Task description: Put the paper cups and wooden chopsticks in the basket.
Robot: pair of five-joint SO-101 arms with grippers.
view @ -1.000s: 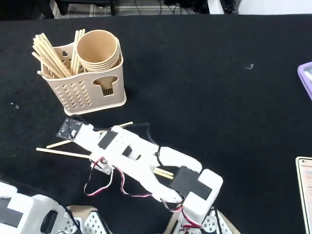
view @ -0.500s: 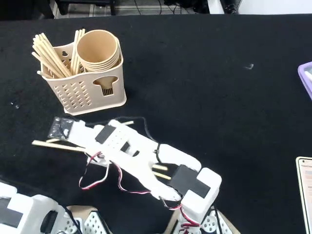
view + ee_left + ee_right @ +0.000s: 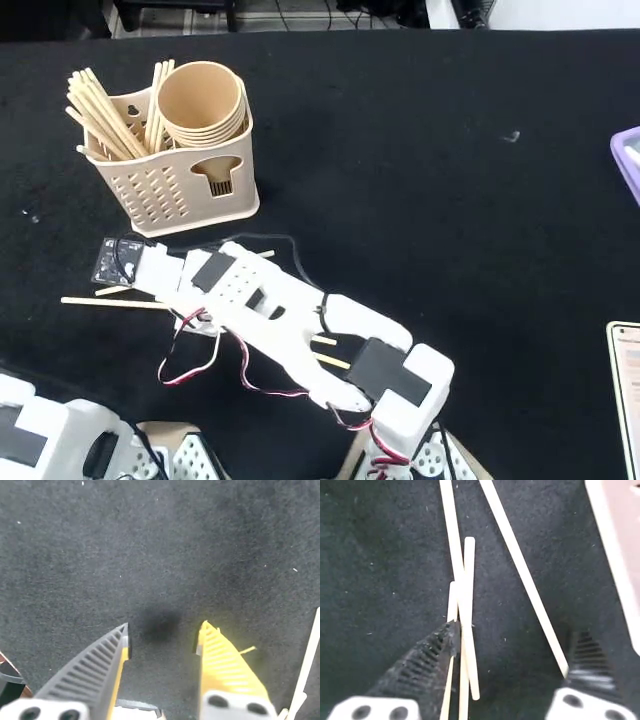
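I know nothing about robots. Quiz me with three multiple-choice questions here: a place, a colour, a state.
1. Where is the stack of tan paper cups? A) in the beige perforated plastic basket B) in a gripper C) on the floor
2. What colour is the table covering? A) white B) black C) green
3. How is the right gripper over the loose wooden chopsticks? A) shut on a cup B) shut on a chopstick C) open
Answers: 1 A, they stand inside it; 2 B, dark all over; 3 C, its jaws stand apart over the sticks.
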